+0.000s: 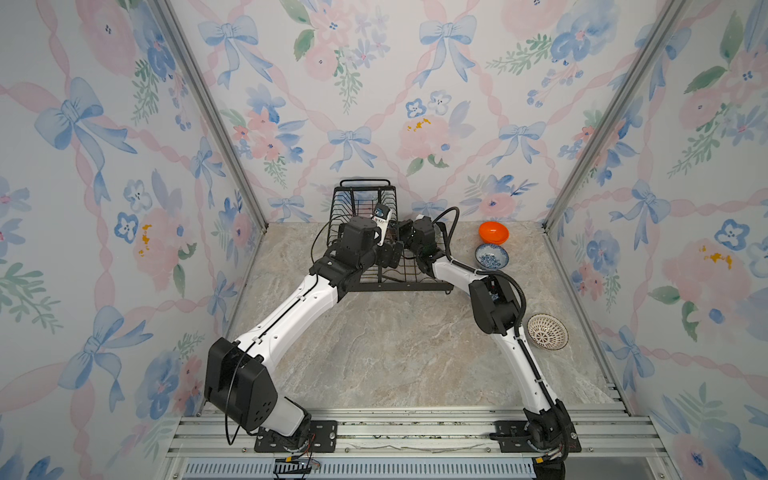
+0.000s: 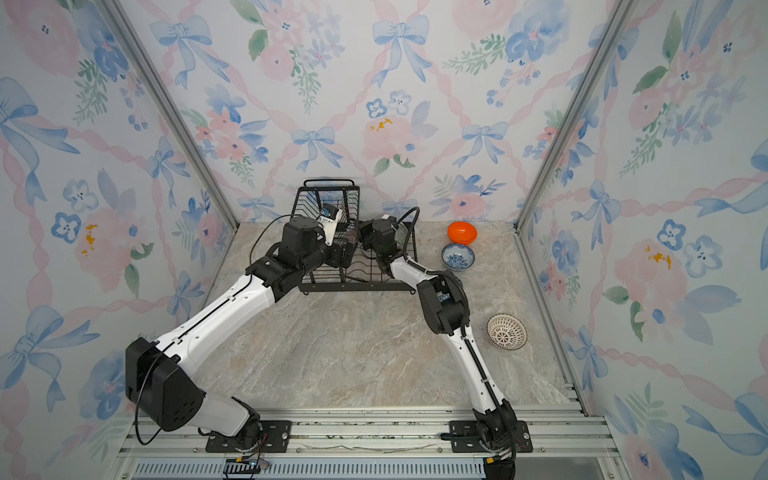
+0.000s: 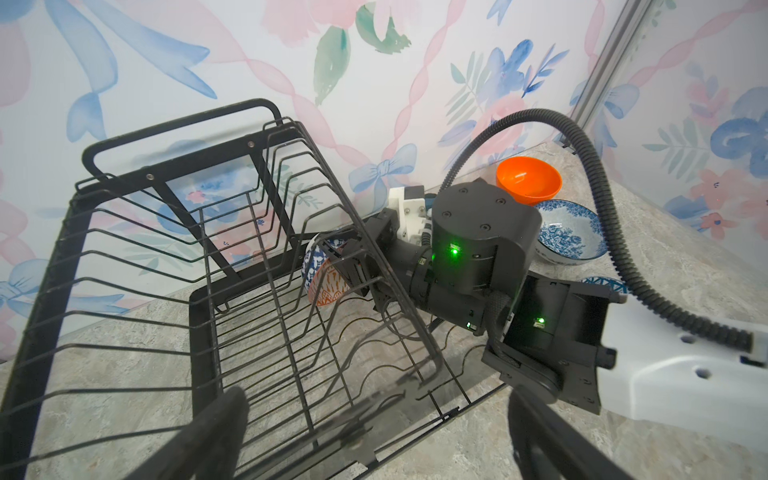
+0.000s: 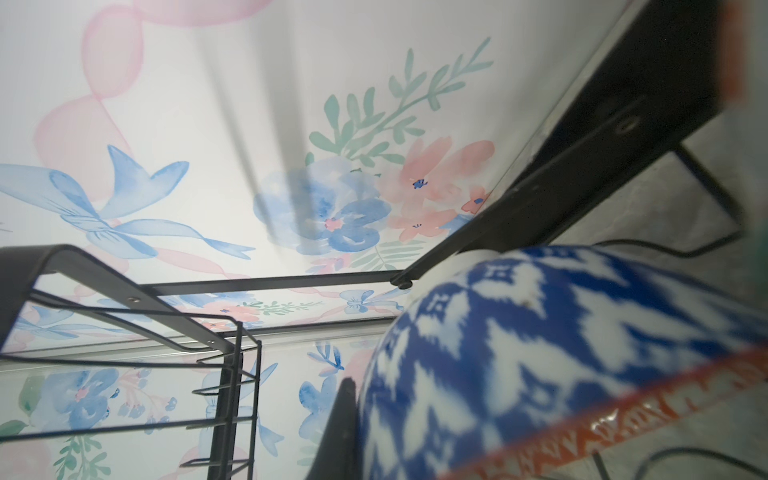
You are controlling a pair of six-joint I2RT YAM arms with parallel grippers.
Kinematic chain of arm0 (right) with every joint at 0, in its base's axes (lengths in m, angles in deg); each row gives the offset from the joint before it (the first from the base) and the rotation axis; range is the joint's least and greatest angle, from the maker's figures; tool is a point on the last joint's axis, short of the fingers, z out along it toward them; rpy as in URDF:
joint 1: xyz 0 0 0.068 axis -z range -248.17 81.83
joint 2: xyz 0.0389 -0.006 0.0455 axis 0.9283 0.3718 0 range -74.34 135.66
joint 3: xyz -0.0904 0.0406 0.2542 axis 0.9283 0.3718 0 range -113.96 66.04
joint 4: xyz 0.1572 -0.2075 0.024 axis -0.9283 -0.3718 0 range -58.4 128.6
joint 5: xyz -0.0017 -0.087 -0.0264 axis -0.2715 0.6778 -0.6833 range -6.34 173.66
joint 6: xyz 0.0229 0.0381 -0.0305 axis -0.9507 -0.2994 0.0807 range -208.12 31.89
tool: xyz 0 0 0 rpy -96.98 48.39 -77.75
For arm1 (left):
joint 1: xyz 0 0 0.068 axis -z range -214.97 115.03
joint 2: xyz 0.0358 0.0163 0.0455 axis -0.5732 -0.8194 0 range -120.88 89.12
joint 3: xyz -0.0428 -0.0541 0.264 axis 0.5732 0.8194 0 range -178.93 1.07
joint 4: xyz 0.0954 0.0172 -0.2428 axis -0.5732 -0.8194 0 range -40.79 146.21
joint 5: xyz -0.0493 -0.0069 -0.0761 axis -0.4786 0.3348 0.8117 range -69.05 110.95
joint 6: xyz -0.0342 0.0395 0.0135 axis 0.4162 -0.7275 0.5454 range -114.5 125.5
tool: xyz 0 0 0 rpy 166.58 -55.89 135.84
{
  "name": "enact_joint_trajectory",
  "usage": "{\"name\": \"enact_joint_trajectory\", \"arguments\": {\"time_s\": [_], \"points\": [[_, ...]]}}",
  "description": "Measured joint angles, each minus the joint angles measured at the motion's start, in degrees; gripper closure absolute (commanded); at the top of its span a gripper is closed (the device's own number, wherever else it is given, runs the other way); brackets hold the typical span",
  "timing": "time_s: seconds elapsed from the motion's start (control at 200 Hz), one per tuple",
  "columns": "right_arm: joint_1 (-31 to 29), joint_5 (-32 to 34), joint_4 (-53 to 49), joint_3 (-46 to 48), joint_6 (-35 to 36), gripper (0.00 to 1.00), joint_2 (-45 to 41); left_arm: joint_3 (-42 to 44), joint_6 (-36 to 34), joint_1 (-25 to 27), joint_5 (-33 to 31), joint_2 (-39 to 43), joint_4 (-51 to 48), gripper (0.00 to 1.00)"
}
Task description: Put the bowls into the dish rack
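Clamps right gripper [image 3: 353,270] narrow, apparently on rim of blue-orange-white bowl [image 3: 330,286], on edge in dish rack [image 3: 174,170] base. Holds left gripper [image 3: 376,395] wide, empty, over rack.

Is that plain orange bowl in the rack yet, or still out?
Still out. The orange bowl sits upright on the table, right of the dish rack, beside the blue floral bowl.

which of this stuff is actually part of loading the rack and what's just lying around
Part of the job:
black wire dish rack
glossy orange bowl
white bowl with blue flowers
white lattice bowl
dark-blue geometric bowl
blue, orange and white patterned bowl, held by right gripper

Just there:
grey marble-look tabletop
floral wallpaper walls
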Motion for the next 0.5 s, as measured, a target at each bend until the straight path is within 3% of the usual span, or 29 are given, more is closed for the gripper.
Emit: {"name": "enact_joint_trajectory", "arguments": {"time_s": [0.5], "points": [[-0.4,4.7,11.8,2.0,1.4,1.0,1.0,0.5,0.6,-0.1,0.6,0.5,0.1,0.02]]}}
